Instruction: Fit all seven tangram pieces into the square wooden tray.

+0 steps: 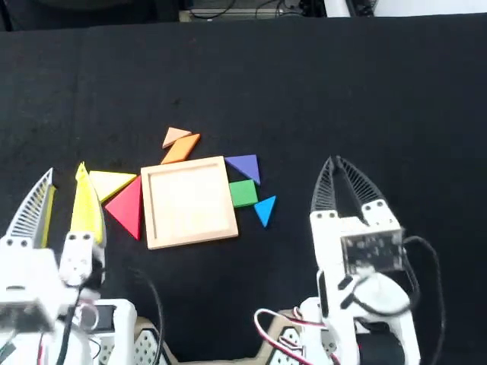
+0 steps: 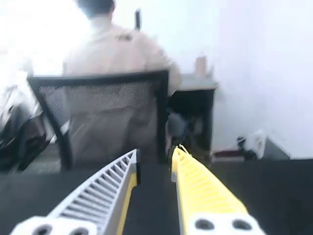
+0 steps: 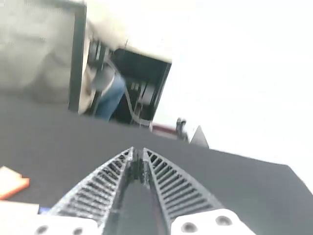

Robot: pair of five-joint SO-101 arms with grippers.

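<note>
Evidently nothing is placed: the tray [image 1: 190,201] sits bare, all seven tangram pieces [image 1: 243,193] outside it, left gripper [image 1: 65,171] parted and empty, right gripper [image 1: 333,161] pinched together on nothing.

A black-covered counter [image 1: 358,91] faces a black mesh office chair [image 2: 98,98] and a dark desk [image 2: 193,110] against a brightly lit white wall [image 2: 266,58].

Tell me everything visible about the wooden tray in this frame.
The wooden tray is a pale, light-wood square with a low raised rim around a flat recessed floor. It lies flat on the black table, slightly turned, and holds no pieces. A red triangle sits against its left side, an orange piece touches its far edge and a green square rests against its right side.
</note>
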